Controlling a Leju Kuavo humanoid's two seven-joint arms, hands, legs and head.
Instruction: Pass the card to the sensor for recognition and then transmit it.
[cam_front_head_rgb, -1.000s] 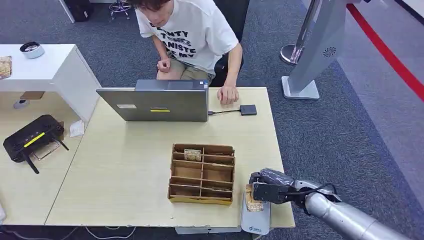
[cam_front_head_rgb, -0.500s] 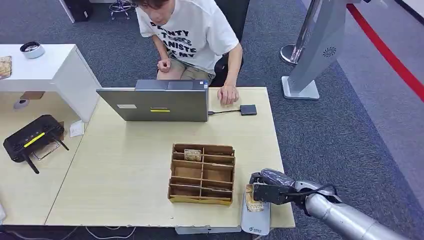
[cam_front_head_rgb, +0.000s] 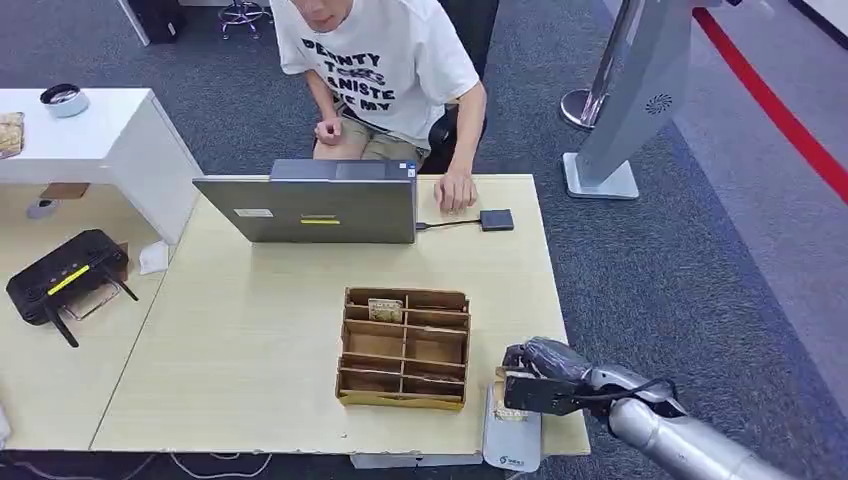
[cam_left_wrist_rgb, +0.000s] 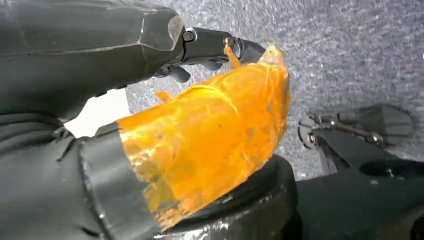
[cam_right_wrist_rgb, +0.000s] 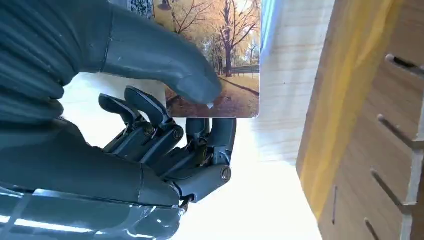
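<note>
- Against the picture of a second ago, we see the right robot hand (cam_front_head_rgb: 535, 378) shifted a little nearer the counter's near edge, with the card (cam_front_head_rgb: 497, 392) now mostly hidden under it in the head view; the person (cam_front_head_rgb: 385, 70) behind the laptop has straightened slightly, and the rest lies as it did.
- In the right wrist view we see the right robot hand (cam_right_wrist_rgb: 150, 125) closed on the card (cam_right_wrist_rgb: 220, 55): the thick thumb presses on its printed face, which shows autumn trees and a path, and the darker fingers (cam_right_wrist_rgb: 150, 130) curl beneath its edge.
- The card sits over the grey card sensor (cam_front_head_rgb: 512, 440), a flat pad at the near edge of the counter (cam_front_head_rgb: 250, 330); we cannot tell whether card and pad touch.
- The left robot hand (cam_left_wrist_rgb: 210, 45) appears in its own wrist view over grey carpet, an orange wrapped part close before the camera; we cannot tell how far its fingers are apart.
- Just beside the right robot hand, towards the left, stands the cardboard sorting tray (cam_front_head_rgb: 405, 348) with its rows of compartments, one card upright in a far compartment.
- Farther off stand the open laptop (cam_front_head_rgb: 310, 205) and a small dark adapter (cam_front_head_rgb: 496, 220) on a cable, the person's hand (cam_front_head_rgb: 457, 190) resting on the counter next to it.
</note>
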